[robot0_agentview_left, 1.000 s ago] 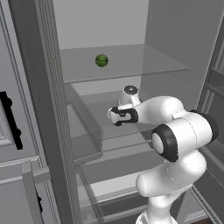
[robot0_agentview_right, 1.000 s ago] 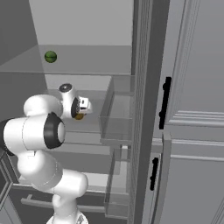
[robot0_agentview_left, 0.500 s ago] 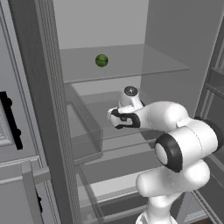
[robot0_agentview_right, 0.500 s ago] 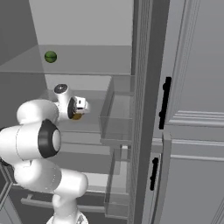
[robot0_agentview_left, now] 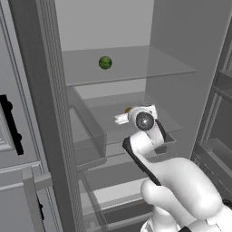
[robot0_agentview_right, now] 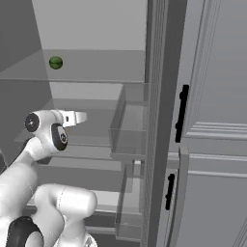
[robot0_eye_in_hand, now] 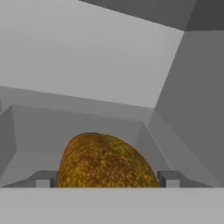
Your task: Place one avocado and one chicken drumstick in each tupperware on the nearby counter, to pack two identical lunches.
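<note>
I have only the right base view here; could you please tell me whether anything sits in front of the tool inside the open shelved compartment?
Observer: Yes. The hand view shows a speckled mustard-yellow, egg-shaped avocado between the tool's fingertips.
Operator: Is it gripped?
Observer: I cannot tell. The tips flank it closely on both sides, with the jaws set wide.
Operator: Where is it in the compartment?
Observer: In the left base view it peeks out beside the tool, over the middle glass shelf.

Both base views look forward into the open fridge, sharing its shelves; the hand view sits close behind the avocado, frame bottom.
</note>
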{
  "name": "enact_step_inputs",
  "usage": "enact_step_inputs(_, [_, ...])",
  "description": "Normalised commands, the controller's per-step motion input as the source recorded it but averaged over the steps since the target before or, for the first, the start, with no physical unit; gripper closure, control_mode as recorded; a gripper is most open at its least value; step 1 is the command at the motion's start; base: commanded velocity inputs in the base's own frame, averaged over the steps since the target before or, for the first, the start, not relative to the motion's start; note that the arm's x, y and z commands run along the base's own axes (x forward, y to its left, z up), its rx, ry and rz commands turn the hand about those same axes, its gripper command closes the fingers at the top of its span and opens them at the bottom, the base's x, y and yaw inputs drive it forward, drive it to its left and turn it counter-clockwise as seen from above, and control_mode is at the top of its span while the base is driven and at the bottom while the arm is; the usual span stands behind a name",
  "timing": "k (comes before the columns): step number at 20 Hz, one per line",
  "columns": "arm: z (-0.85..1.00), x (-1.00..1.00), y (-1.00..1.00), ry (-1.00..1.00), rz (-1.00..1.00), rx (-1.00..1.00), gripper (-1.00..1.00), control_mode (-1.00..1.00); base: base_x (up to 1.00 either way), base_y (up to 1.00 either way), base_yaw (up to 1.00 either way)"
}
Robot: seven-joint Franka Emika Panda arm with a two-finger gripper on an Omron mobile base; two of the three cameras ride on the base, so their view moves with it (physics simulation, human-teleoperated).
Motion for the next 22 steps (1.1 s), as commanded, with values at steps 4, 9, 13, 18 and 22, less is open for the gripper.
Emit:
enact_step_inputs(4, [1.0, -1.0, -0.05, -0.06, -0.04, 0.1, 1.0, -1.0, 0.0, 0.0, 0.0])
enact_step_inputs(9, [0.98, -1.0, -0.12, 0.2, -0.06, 0.17, 1.0, -1.0, 0.0, 0.0, 0.0])
enact_step_inputs(13, [0.29, -0.75, -0.26, 0.6, 0.0, 0.18, 1.0, -1.0, 0.0, 0.0, 0.0])
enact_step_inputs(18, [0.0, -0.22, -0.05, 0.29, 0.01, 0.04, 1.0, -1.0, 0.0, 0.0, 0.0])
enact_step_inputs(22, [0.0, 0.0, 0.0, 0.0, 0.0, 0.0, 1.0, 1.0, -1.0, 0.0, 0.13])
